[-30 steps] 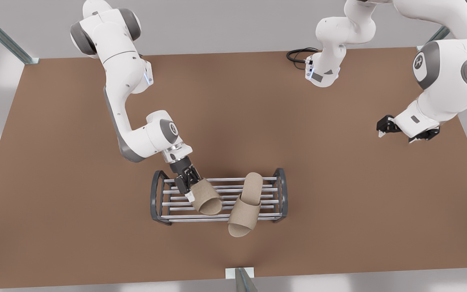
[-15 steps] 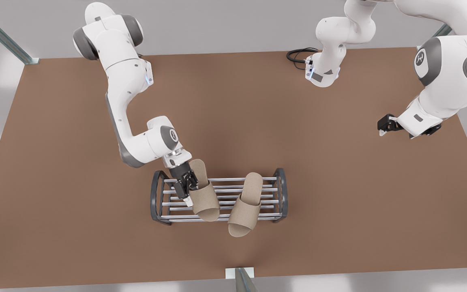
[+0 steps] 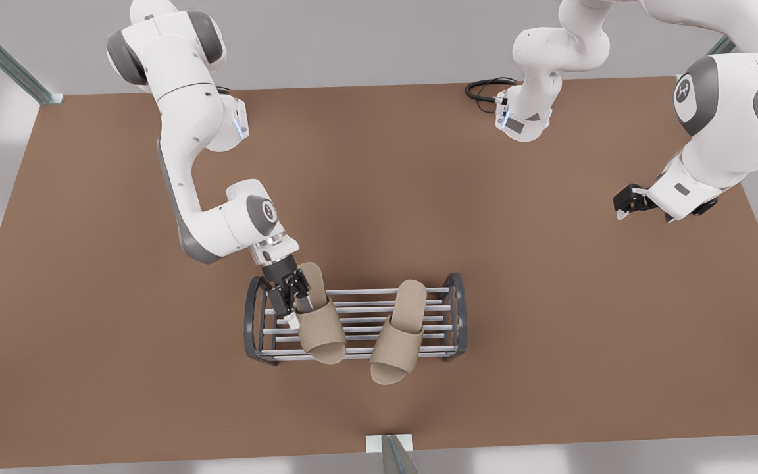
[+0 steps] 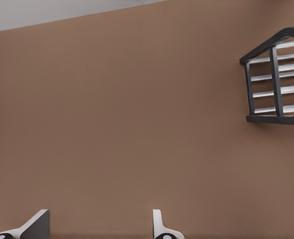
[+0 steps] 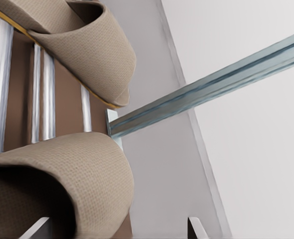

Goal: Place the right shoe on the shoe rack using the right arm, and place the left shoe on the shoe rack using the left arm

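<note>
The shoe rack [image 3: 454, 309] stands near the table's front middle; its end frame [image 4: 250, 89] shows far off in the left wrist view and its rods [image 5: 2, 74] in the right wrist view. The left shoe [image 3: 399, 336] [image 5: 77, 35] lies on the rack, toe over the front edge. The right shoe [image 3: 318, 326] [image 5: 62, 174] lies on the rack toward the front view's left. My right gripper [image 3: 290, 299] [image 5: 117, 226] is at its heel, fingers spread wide around it. My left gripper [image 3: 624, 203] [image 4: 98, 224] hovers open at the front view's right, holding nothing.
A black cable [image 3: 484, 89] lies at the table's back edge by the left arm's base [image 3: 527, 115]. A metal post [image 3: 392, 454] rises at the front edge. Bare brown tabletop [image 3: 550, 296] lies between the rack and the left gripper.
The right arm carried the right shoe toward the front view's left over the rack and turned its toe toward the front edge. The left arm only drifted slightly.
</note>
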You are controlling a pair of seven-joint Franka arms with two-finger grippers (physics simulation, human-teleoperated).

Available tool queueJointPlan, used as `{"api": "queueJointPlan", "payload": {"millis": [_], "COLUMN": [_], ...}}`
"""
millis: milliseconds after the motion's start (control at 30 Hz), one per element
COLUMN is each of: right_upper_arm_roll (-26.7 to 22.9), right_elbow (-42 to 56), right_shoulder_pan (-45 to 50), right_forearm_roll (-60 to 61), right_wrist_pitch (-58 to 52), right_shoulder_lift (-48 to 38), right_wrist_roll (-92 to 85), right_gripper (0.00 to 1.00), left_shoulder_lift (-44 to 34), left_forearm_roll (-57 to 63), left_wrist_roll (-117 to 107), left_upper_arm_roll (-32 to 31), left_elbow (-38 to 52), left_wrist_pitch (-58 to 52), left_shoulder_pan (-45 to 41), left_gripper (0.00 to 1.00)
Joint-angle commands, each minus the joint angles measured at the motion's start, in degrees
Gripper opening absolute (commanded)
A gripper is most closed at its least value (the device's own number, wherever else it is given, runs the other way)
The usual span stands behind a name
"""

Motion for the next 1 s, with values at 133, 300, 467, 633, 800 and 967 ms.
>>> {"api": "queueJointPlan", "payload": {"millis": [133,300,467,633,800,967], "right_upper_arm_roll": [0.0,0.5,7.0,24.9,18.4,13.7], "right_elbow": [-3.6,-7.1,-3.8,-3.3,-6.9,-1.8], "right_shoulder_pan": [-0.1,0.1,-9.6,-20.1,-31.1,-38.4], "right_forearm_roll": [-0.1,0.0,22.6,69.1,141.4,160.0], "right_wrist_pitch": [0.0,0.7,9.4,-18.9,-51.4,-81.3], "right_shoulder_lift": [-3.0,-9.3,-15.0,-14.8,-20.5,-21.8], "right_wrist_roll": [0.2,0.3,4.9,4.5,-86.1,-100.8], "right_gripper": [1.0,1.0,1.0,1.0,1.0,1.0], "left_shoulder_lift": [-0.1,-0.8,-1.1,-1.3,-1.2,-1.1], "left_forearm_roll": [0.0,0.0,0.0,0.0,0.0,0.1], "left_wrist_roll": [-2.0,-2.0,-2.9,-3.6,-3.7,-3.8], "left_upper_arm_roll": [0.0,-0.1,-0.5,-0.5,-0.9,-0.9], "left_elbow": [0.0,-0.1,-0.1,-0.1,-0.1,-0.1], "left_wrist_pitch": [-0.1,-0.6,-0.6,-0.7,-0.6,-0.6], "left_shoulder_pan": [0.0,0.0,0.0,0.0,0.0,0.0], "left_gripper": [1.0,1.0,1.0,1.0,1.0,1.0]}}
